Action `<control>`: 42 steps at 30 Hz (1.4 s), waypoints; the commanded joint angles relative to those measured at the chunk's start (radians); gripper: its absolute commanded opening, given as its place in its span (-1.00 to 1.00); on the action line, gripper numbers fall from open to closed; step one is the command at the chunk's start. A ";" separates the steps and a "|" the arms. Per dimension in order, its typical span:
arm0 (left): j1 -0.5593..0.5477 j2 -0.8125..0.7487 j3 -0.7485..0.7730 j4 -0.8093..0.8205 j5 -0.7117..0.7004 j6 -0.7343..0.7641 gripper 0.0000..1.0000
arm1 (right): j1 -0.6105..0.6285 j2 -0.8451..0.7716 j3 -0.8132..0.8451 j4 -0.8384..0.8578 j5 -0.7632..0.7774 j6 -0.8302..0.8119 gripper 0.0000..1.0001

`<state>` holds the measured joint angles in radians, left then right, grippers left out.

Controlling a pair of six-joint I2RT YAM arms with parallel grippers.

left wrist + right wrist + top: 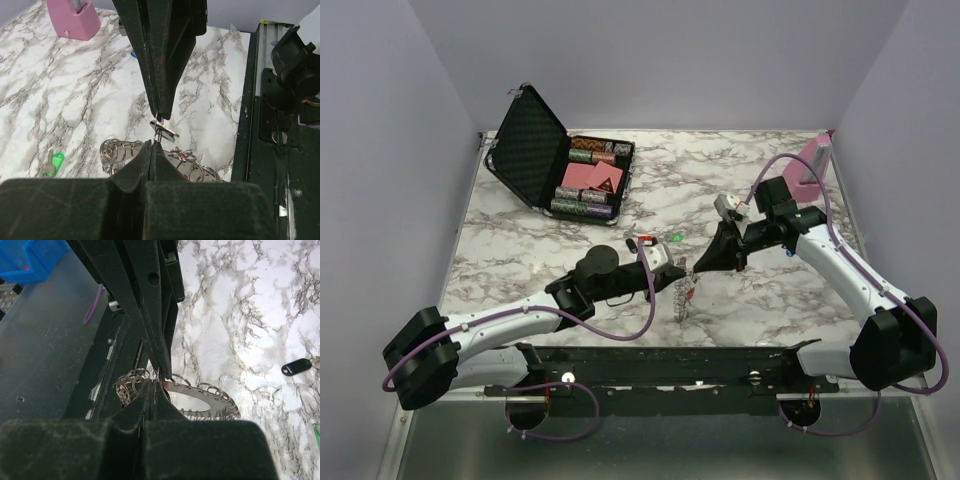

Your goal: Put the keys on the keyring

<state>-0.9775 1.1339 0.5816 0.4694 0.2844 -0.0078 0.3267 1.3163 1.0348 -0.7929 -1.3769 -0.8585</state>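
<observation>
Our left gripper (682, 272) & right gripper (698, 268) meet tip to tip mid-table, both clenched on the keyring (682, 298), whose silvery loops sag just below them. We see a green key (675, 239) lying just behind and a black key (296, 366) nearby. The table (520, 230) is white marble w/ grey veins. Far left is an open black case (530, 150) w/ chips (582, 157), far right a pink stand (812, 165). The walls (670, 60) are pale lilac.
</observation>
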 commanded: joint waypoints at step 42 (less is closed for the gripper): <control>0.076 -0.040 0.078 -0.127 0.104 -0.205 -1.00 | 0.063 0.020 -0.022 0.030 0.075 0.012 -0.99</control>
<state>-0.9096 1.0851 0.6163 0.3202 0.3489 -0.2085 0.3809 1.3285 1.0321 -0.7792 -1.3056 -0.8867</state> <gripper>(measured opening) 0.006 0.006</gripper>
